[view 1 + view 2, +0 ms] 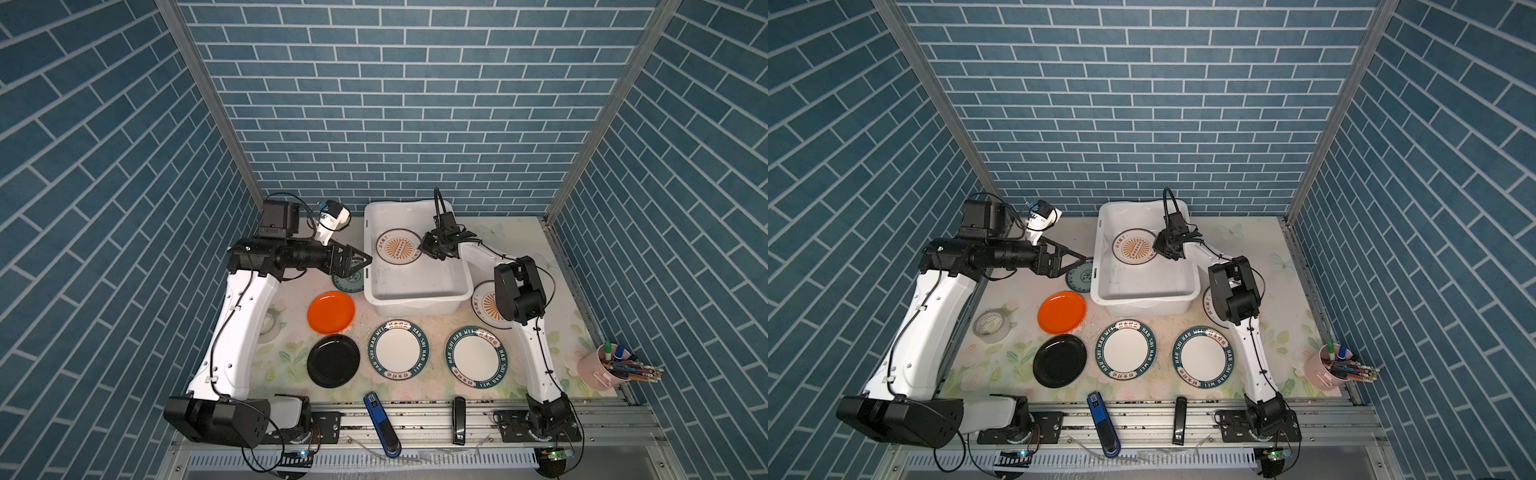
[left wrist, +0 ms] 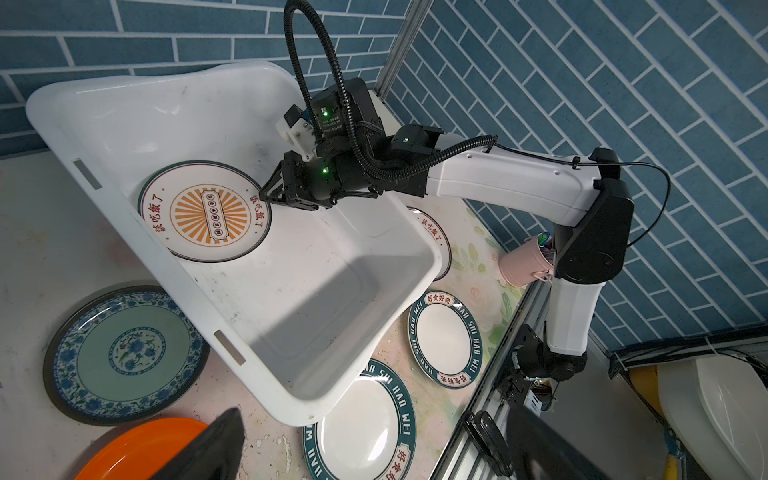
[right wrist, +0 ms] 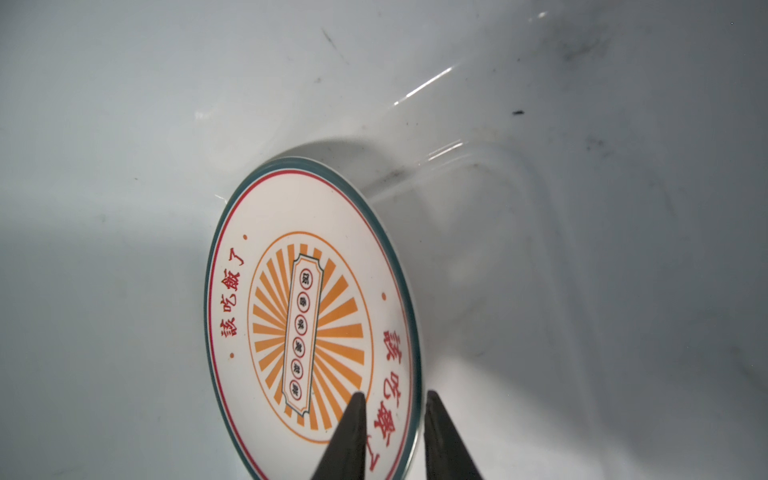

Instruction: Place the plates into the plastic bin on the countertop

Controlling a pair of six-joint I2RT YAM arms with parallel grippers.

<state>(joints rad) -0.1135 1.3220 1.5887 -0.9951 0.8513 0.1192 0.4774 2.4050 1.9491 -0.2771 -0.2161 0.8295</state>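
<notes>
A white plate with an orange sunburst (image 1: 397, 247) (image 3: 307, 316) lies in the far end of the white plastic bin (image 1: 415, 297) (image 2: 249, 353). My right gripper (image 1: 426, 249) (image 3: 392, 397) reaches into the bin and straddles that plate's rim, its jaws slightly apart with gaps on both sides. My left gripper (image 1: 361, 266) (image 2: 374, 457) hangs wide open and empty over the teal patterned plate (image 1: 347, 284) beside the bin. On the countertop (image 1: 415, 395) lie an orange plate (image 1: 331, 312), a black plate (image 1: 333, 360), two lettered-rim plates (image 1: 398, 352) (image 1: 476, 357) and a second sunburst plate (image 1: 484, 305), half hidden by my right arm.
A tape roll (image 1: 992, 326) sits at the left, under my left arm. A pink cup of pens (image 1: 600, 370) stands at the front right corner. A blue stapler (image 1: 380, 424) and a black stapler (image 1: 459, 419) lie on the metal rail (image 1: 415, 415) at the front.
</notes>
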